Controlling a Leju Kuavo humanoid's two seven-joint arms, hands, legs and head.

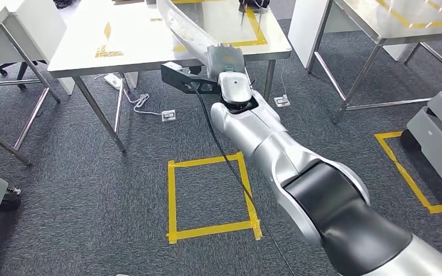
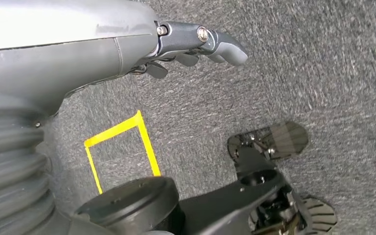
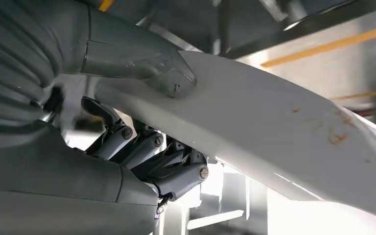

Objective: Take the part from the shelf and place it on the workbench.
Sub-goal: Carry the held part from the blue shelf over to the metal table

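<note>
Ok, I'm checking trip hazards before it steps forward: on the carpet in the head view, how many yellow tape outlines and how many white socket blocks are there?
Yellow tape outlines: 2 (centre, right, partly under a grey unit)
White socket blocks: 3 ()
Total: 5

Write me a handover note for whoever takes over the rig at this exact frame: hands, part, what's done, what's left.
Right hand: grips the long white part, thumb on one face, fingers under the other.
Left hand: holds nothing, fingers loosely apart, hanging over the grey carpet.
Part: carried in the air; in the head view it reaches out over the near edge of the white workbench with yellow tape marks.
Done: part is already in hand.
Left: bring it fully over the workbench, set it down, release.
</note>
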